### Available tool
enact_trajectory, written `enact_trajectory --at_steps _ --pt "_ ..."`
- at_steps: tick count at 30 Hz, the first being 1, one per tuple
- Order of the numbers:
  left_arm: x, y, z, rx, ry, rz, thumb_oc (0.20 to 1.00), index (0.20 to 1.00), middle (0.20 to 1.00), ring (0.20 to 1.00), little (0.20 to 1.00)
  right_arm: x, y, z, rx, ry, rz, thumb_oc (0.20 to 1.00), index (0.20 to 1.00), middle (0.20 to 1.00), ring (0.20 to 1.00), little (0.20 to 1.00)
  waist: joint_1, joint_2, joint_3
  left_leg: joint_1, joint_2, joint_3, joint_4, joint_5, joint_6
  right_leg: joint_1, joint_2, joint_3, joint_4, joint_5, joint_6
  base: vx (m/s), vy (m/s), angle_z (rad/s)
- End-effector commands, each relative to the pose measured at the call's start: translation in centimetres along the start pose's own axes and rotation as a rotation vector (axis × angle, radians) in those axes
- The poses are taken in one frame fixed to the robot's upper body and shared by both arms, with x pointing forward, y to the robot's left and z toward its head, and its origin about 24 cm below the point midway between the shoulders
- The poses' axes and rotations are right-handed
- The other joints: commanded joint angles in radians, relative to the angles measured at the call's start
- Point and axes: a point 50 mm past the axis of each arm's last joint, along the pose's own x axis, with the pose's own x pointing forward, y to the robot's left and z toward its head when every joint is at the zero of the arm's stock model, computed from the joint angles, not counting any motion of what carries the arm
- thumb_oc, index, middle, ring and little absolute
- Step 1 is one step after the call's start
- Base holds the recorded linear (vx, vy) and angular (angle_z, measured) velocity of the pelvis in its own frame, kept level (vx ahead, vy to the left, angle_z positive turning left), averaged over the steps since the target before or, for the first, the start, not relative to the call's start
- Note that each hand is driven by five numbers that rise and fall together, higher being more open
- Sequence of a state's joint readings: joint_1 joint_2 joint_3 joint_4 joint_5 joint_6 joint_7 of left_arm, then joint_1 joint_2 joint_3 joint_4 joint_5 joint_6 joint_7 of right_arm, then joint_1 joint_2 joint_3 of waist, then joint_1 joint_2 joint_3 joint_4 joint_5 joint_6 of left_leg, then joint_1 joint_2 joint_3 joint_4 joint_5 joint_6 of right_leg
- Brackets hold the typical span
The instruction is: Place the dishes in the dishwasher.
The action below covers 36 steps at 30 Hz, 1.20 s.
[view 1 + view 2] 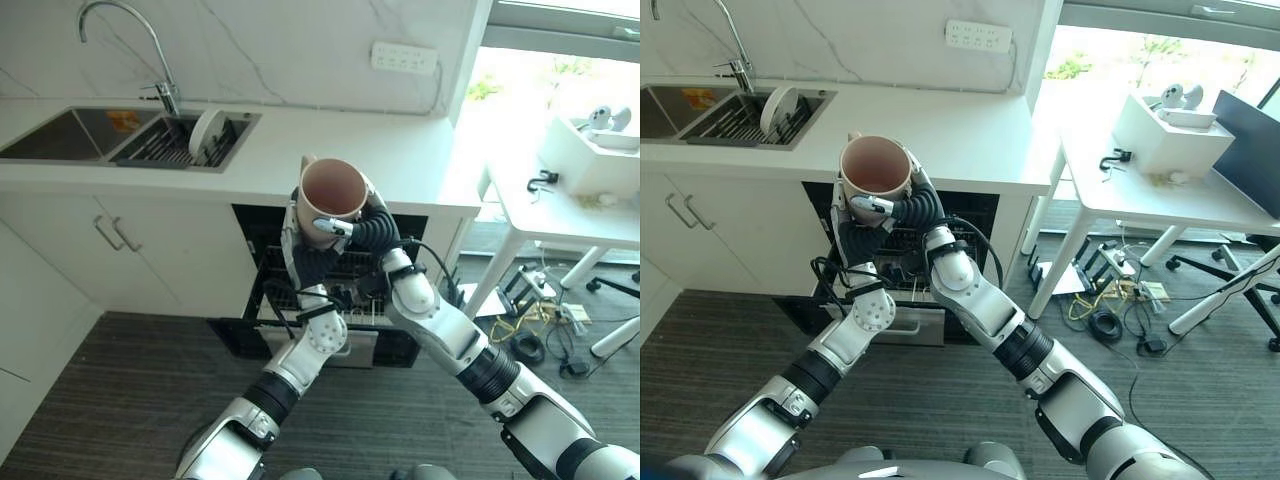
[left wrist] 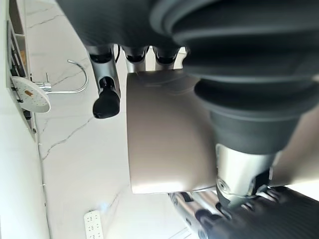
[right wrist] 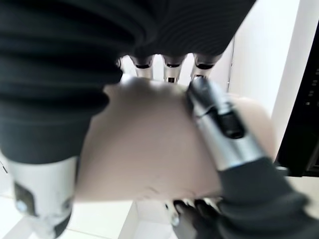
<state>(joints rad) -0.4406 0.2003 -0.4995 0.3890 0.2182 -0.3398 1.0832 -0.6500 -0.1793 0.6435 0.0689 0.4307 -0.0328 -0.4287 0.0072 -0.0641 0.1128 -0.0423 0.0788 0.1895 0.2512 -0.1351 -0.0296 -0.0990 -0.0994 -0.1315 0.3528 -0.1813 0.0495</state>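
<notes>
1. On the far left, a sink (image 1: pixel 60 135) under a curved faucet (image 1: pixel 130 40) holds a rack with a white plate (image 1: pixel 207 130) on edge; a white table (image 1: pixel 560 215) stands at right.
2. Below the counter (image 1: pixel 330 150), the open dishwasher (image 1: pixel 390 345) shows its wire rack, partly hidden behind both arms.
3. The beige mug (image 1: pixel 331 192) is held above the dishwasher, upright, mouth up, long axis vertical.
4. The left hand (image 1: pixel 303 250) wraps curled fingers around the mug; the right hand is at the mug with its fingers spread open.
</notes>
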Motion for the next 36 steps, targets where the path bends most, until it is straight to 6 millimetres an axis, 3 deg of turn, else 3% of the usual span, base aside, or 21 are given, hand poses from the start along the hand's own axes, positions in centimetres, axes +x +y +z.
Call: enact_trajectory --at_steps 1,26,27,29,30,31,32,36 --pt "1.3 -2.4 2.5 -0.068 -0.139 -0.085 0.2 0.2 0.2 0.2 0.2 1.6 1.5 3.3 0.013 -0.15 0.036 1.0 1.0 1.0 1.0 1.0 0.021 -0.014 -0.008 0.008 0.006 -0.044 0.049 -0.102 -0.018 0.033 -0.065 -0.02 -0.053 0.058 0.091 0.01 0.0 0.09" --pt "0.6 -3.3 3.3 -0.094 -0.17 -0.176 0.2 0.2 0.2 0.2 0.2 2.0 2.9 1.5 -0.023 -0.066 0.114 1.0 1.0 1.0 1.0 1.0 0.047 -0.023 0.004 -0.003 0.001 -0.067 0.049 -0.095 -0.018 0.039 -0.065 -0.041 -0.053 0.053 0.084 0.0 -0.003 0.02" --pt "0.6 -3.3 3.2 -0.092 -0.163 -0.179 0.2 0.2 0.2 0.2 0.2 2.0 3.0 1.4 -0.031 -0.065 0.117 0.931 0.931 0.931 0.931 0.931 0.048 -0.023 0.005 -0.002 0.001 -0.067 0.049 -0.095 -0.018 0.04 -0.066 -0.042 -0.053 0.053 0.084 0.03 -0.01 0.05" --pt "0.5 -3.3 3.1 -0.09 -0.165 -0.185 0.2 0.2 0.2 0.2 0.2 2.0 3.1 1.4 -0.035 -0.069 0.111 0.667 0.667 0.667 0.667 0.667 0.049 -0.024 0.005 -0.001 0.0 -0.067 0.049 -0.096 -0.018 0.041 -0.065 -0.043 -0.053 0.053 0.084 0.0 0.0 0.0" --pt "0.4 -3.3 3.1 -0.089 -0.166 -0.187 0.2 0.2 0.2 0.2 0.2 2.0 3.1 1.5 -0.034 -0.072 0.108 0.649 0.649 0.649 0.649 0.649 0.049 -0.023 0.004 -0.001 0.001 -0.066 0.049 -0.096 -0.018 0.041 -0.066 -0.043 -0.053 0.053 0.084 0.0 0.0 0.0" --pt "0.3 -3.3 3.1 -0.089 -0.163 -0.189 0.2 0.2 0.2 0.2 0.2 2.0 3.0 1.6 -0.033 -0.081 0.102 0.47 0.47 0.47 0.47 0.47 0.049 -0.023 0.004 -0.002 0.001 -0.067 0.049 -0.096 -0.018 0.04 -0.066 -0.042 -0.053 0.053 0.085 0.0 0.0 0.0" --pt "0.3 -3.3 3.0 -0.088 -0.16 -0.194 0.2 0.2 0.2 0.2 0.2 2.1 3.0 1.8 -0.036 -0.095 0.095 0.2 0.2 0.2 0.2 0.2 0.049 -0.023 0.005 -0.003 0.001 -0.068 0.049 -0.095 -0.018 0.04 -0.065 -0.041 -0.053 0.053 0.085 0.0 0.0 0.0" --pt "0.0 -3.5 3.0 -0.091 -0.158 -0.208 0.2 0.2 0.2 0.2 0.2 2.1 3.0 2.4 -0.049 -0.141 0.081 0.2 0.2 0.2 0.2 0.2 0.051 -0.022 0.009 -0.005 -0.001 -0.07 0.049 -0.095 -0.018 0.039 -0.065 -0.041 -0.053 0.053 0.084 0.0 0.0 0.0"
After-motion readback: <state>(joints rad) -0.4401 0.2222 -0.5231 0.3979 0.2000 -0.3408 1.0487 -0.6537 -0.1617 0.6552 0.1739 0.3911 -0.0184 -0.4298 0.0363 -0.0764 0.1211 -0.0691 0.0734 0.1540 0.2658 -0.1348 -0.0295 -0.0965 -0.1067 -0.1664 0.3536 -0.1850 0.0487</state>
